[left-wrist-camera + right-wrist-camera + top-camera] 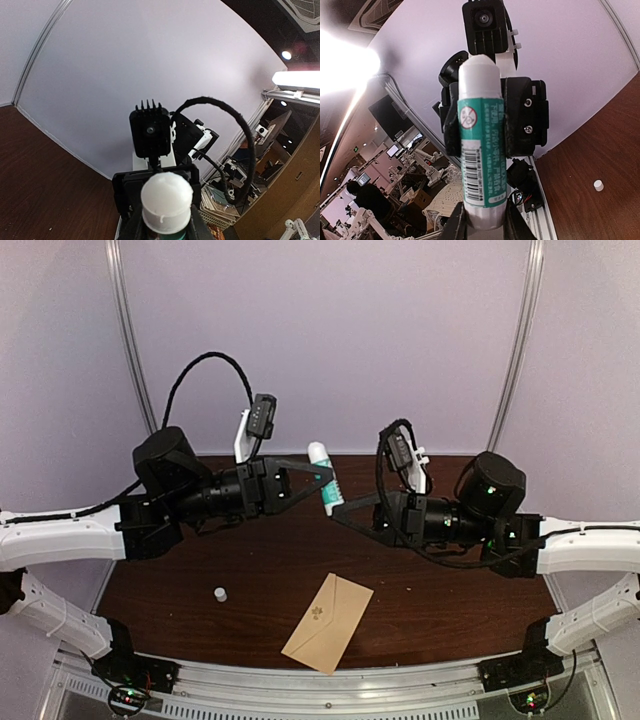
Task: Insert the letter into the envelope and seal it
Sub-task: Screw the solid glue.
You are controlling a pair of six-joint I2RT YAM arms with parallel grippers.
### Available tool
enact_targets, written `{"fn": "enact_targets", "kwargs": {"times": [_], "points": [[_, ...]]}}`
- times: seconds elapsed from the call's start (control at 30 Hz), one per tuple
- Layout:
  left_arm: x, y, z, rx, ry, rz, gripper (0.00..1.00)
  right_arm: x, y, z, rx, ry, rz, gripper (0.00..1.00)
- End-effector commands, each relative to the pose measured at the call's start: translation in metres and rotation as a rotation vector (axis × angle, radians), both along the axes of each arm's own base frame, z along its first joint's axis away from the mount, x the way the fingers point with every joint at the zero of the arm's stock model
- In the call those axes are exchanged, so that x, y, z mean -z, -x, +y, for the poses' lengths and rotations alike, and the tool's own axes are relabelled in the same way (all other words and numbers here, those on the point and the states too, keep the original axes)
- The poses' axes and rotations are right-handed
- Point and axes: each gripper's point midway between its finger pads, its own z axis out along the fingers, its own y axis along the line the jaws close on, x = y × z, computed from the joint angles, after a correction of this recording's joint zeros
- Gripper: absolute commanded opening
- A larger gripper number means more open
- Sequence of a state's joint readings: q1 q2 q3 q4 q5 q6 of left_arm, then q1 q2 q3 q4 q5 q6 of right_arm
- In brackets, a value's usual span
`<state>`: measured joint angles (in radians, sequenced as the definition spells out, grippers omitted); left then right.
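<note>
Two grips, one glue stick [329, 494]: left end effector [326, 474] mid-tube, right end effector [338, 512] base.

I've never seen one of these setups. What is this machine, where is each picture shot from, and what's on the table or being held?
These are two robot arms bolted at the near edge of a dark wooden table, each ending in a two-finger gripper. The wide picture looks down from above and behind them. The other two come from a small camera on each wrist, looking along that arm's own fingers. On the table lie a tan envelope and a small white cap-like piece. Raised between the arms is a white glue stick with a teal label, gripped by both: the left gripper around its middle, the right gripper at its lower end. No letter is visible.
</note>
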<state>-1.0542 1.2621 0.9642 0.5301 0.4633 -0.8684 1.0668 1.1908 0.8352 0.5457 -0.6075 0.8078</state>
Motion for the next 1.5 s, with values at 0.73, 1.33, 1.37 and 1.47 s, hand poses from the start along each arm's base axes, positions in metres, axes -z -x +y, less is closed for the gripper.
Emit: {"fn": "enact_targets", "kwargs": {"times": [0.73,1.33,1.37,1.47], "points": [[0.086,-0.073,0.02,-0.44,-0.253,0.244,0.01,0.086,-0.146,0.02,0.721,0.803,-0.094,0.04],[0.043,-0.049,0.026,-0.32,-0.121,0.153,0.01,0.015,-0.039,0.02,0.158,0.28,-0.127,0.75],[0.036,-0.043,0.024,-0.287,-0.101,0.133,0.01,0.012,-0.029,0.014,0.123,0.242,-0.134,0.8],[0.015,-0.024,0.02,-0.177,-0.038,0.064,0.01,0.004,-0.01,-0.006,0.067,0.151,-0.135,0.87]]}}
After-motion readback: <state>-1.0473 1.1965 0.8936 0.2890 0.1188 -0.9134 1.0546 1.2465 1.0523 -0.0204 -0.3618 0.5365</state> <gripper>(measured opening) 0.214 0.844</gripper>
